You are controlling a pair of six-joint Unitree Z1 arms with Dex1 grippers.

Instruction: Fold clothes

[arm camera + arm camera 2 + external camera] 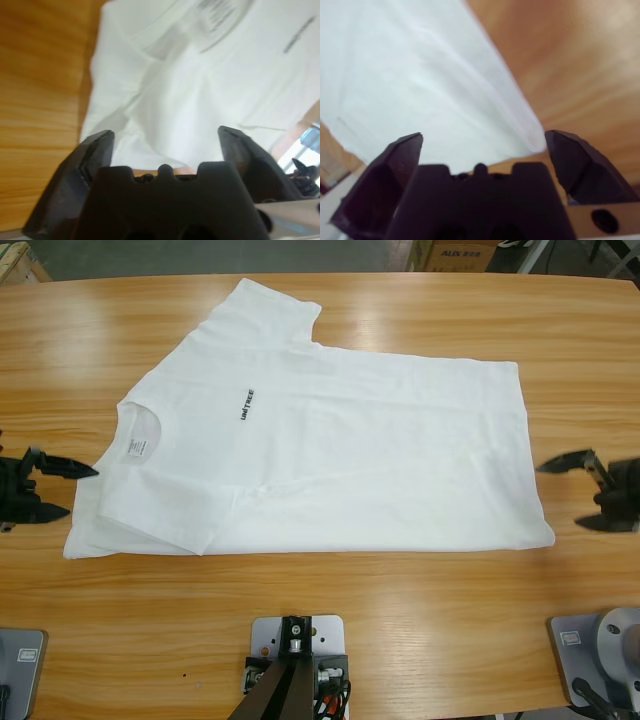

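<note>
Overhead, white T-shirt flat, wooden table

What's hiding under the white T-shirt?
Only the wooden table shows around the T-shirt, which lies flat on it. The near sleeve looks folded onto the front. Anything beneath the cloth is covered.

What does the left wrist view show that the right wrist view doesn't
Only the left wrist view shows the T-shirt's ribbed collar, neck label and dark chest lettering, with the left gripper open toward them. Only the right wrist view shows the plain hem corner ahead of the open right gripper. Both show white fabric lying on the wooden table.
</note>
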